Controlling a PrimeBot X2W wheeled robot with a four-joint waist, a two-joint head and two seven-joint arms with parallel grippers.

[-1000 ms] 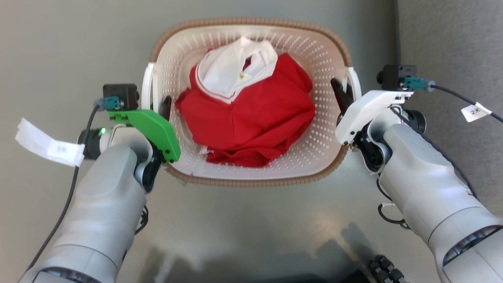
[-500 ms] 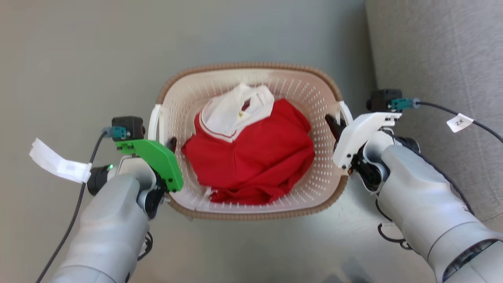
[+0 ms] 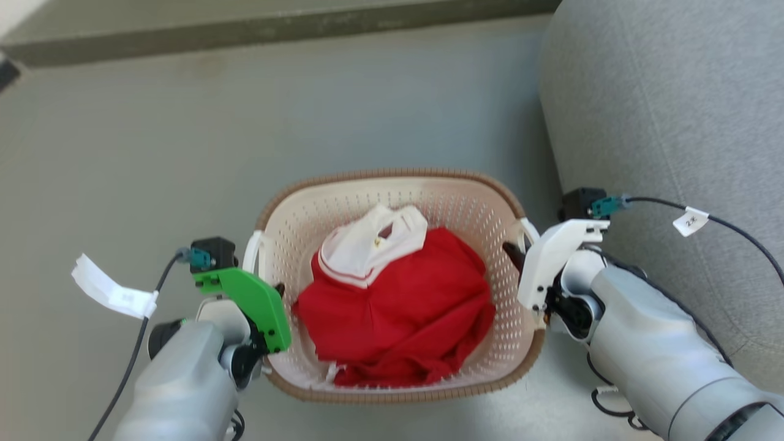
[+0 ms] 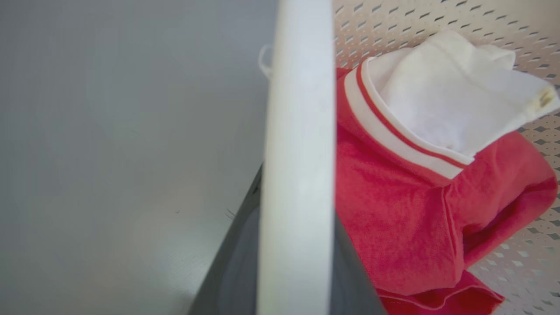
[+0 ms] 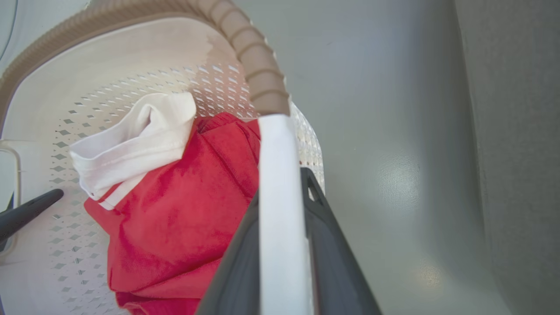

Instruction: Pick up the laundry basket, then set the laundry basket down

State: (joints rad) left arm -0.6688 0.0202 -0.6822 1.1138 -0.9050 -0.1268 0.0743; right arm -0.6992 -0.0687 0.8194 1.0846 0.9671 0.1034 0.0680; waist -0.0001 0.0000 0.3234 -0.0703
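Floor: smooth grey floor [image 3: 367, 110] with a darker strip [image 3: 275, 30] along its far edge. A grey sofa [image 3: 674, 92] stands on the right, cut off by the frame.
Basket: the basket [image 3: 392, 176] sits between the two arms, just beside the sofa. It holds a red shirt [image 3: 404, 318] with a white collar [image 3: 367, 245].
Left gripper: the left gripper [image 4: 297, 197] is clamped on the left handle [image 4: 297, 109], with a dark finger on each side of the white bar.
Right gripper: the right gripper [image 5: 282, 188] is clenched the same way on the right handle [image 5: 280, 227].
Hidden: in the head view a green cover [image 3: 251, 300] hides most of the left fingers and a white cover [image 3: 551, 257] hides most of the right ones. Both forearms are cut off at the bottom edge. The basket's underside is out of sight; it probably hangs clear of the floor, but contact cannot be settled.
Hard to make out: the left handle is blurred and very close in the left wrist view. The print on the cable tags [image 3: 113, 291] is too small to read. A dark finger [image 5: 30, 212] of the left gripper pokes in at the edge of the right wrist view.
Change: the whole head view has shifted over the last second, so the camera has moved. The basket and arms now look smaller and lower in the frame. The strip has come into view, and more of the sofa shows. Both grips are as they were, and the shirt lies the same way.
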